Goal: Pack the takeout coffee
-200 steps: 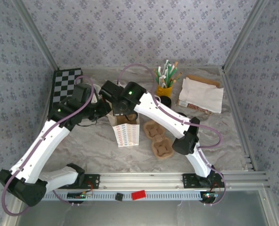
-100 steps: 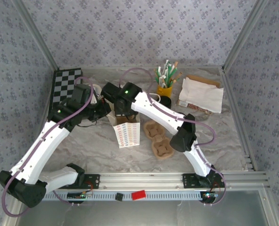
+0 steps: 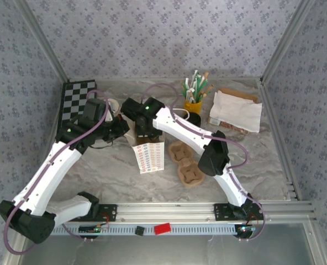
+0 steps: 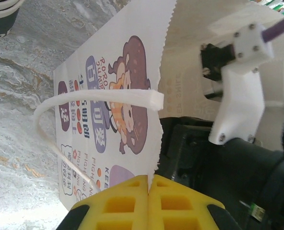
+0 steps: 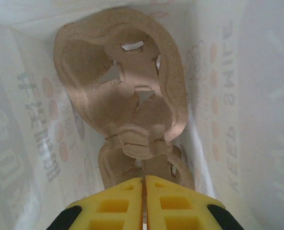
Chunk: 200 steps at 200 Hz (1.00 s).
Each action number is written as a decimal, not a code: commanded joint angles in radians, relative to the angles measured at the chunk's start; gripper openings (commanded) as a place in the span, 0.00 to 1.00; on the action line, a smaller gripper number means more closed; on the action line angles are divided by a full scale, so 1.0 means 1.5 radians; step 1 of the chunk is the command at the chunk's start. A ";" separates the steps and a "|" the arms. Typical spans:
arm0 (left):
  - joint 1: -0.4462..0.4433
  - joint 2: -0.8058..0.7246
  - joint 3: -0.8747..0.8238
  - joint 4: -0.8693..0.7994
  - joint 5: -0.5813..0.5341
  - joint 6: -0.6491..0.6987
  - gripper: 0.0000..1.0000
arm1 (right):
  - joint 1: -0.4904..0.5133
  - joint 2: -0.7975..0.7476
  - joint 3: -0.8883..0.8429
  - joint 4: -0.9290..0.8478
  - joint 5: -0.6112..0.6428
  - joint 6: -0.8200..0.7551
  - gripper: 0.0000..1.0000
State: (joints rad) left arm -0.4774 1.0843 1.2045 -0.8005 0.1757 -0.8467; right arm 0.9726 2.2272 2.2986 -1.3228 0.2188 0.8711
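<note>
left pincer (image 4: 147,181) pinches bag (image 4: 91,91) rim — right pincer (image 5: 143,181) inside, closed

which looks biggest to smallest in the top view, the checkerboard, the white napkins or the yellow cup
1. white napkins and checkerboard: about alike, checkerboard partly covered, so not ranked
2. yellow cup: clearly smallest
</note>
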 commanded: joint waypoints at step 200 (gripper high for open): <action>0.012 0.001 -0.010 0.035 0.011 0.005 0.00 | 0.000 0.009 -0.124 0.099 -0.064 -0.008 0.11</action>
State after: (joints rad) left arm -0.4644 1.0901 1.1942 -0.7822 0.1902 -0.8467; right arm 0.9585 2.2612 2.1254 -1.1687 0.1394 0.8635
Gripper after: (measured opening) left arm 0.045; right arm 0.115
